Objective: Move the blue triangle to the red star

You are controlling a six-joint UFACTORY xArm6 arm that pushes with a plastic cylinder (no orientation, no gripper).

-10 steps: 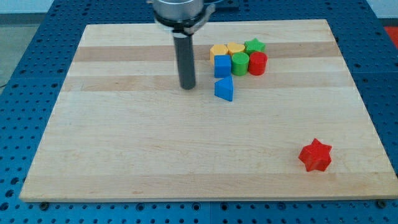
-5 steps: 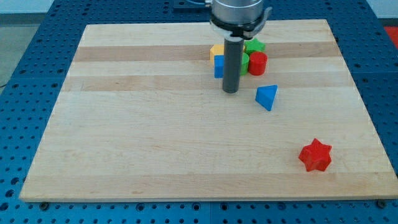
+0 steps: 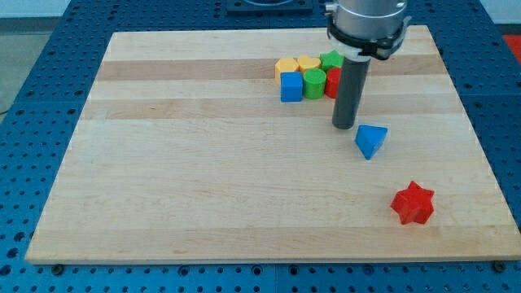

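Observation:
The blue triangle lies on the wooden board, right of centre. The red star sits near the board's lower right corner, below and right of the triangle, a clear gap between them. My tip is just up and left of the blue triangle, close to its upper left side; contact cannot be told.
A cluster of blocks sits near the view's top: a blue cube, a yellow block, a yellow cylinder, a green star, a green cylinder and a red block partly behind the rod.
My tip has swept right across the board, from left of the triangle to right of the cluster. The blue triangle has slid right and down toward the red star.

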